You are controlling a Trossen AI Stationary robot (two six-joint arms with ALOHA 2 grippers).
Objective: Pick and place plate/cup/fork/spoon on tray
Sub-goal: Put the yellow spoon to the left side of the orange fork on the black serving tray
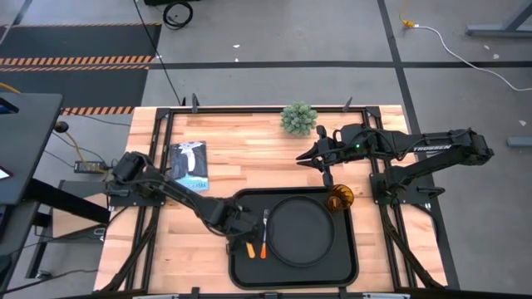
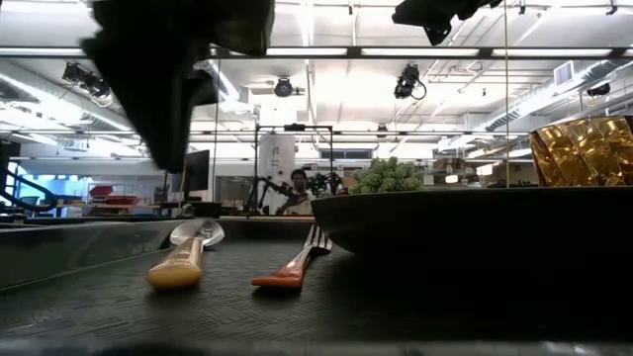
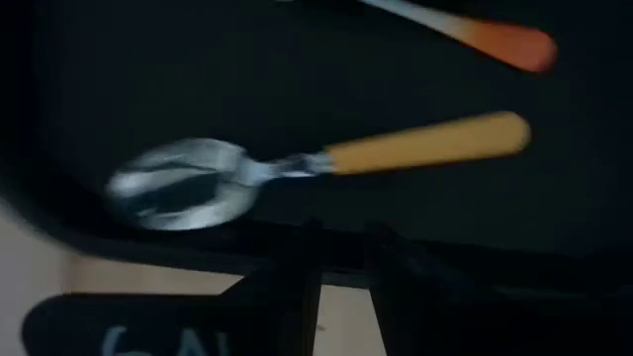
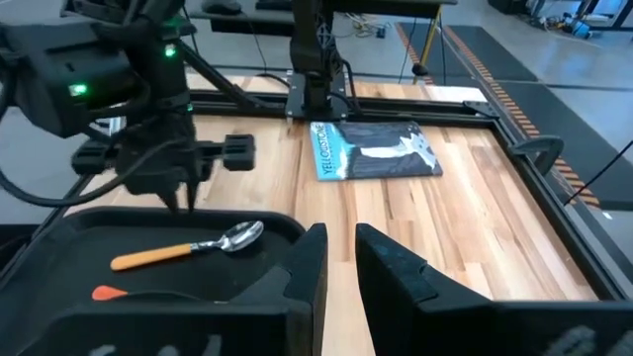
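The black tray (image 1: 241,274) lies at the table's near edge. On it rest the round black plate (image 1: 301,230), the fork (image 1: 264,237) beside the plate's left rim, and the spoon (image 1: 249,247) left of the fork. The spoon (image 3: 297,163) lies flat, as does the fork (image 2: 292,269). The amber cup (image 1: 339,198) stands upright at the tray's far right corner. My left gripper (image 1: 238,223) hovers just left of the spoon's middle, slightly open and empty. My right gripper (image 1: 320,164) is above the table beyond the tray's far edge, narrowly open and empty.
A small green plant (image 1: 298,118) stands at the table's far edge. A dark and blue booklet (image 1: 189,164) lies on the table's left part. Bare wood shows between the booklet and my right gripper. A person (image 2: 297,188) shows far behind the table.
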